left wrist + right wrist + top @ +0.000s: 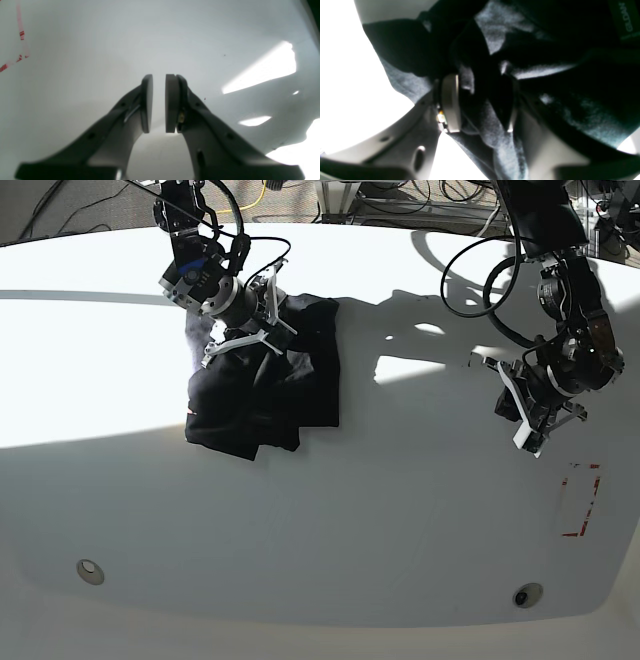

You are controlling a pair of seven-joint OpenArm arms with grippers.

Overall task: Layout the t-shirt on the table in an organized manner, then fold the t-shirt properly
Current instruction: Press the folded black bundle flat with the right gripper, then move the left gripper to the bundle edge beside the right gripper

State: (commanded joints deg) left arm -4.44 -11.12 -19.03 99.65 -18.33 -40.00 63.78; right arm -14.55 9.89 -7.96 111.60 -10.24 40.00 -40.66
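Note:
The black t-shirt (290, 390) lies crumpled in a heap on the white table (400, 510), left of centre. My right gripper (255, 330) is at the heap's upper edge. In the right wrist view a thick bunch of the t-shirt (570, 100) fills the space between the pads of the right gripper (480, 82), which is shut on it, and a neck label (628, 23) shows at top right. My left gripper (535, 425) hovers over bare table far to the right. The left gripper (159, 77) holds nothing, with only a narrow gap between its pads.
A red dashed rectangle mark (580, 500) sits near the right edge of the table, and also shows as the red mark (21, 35) in the left wrist view. Two small metal discs (90, 568) (527, 593) lie near the front edge. Cables hang behind both arms.

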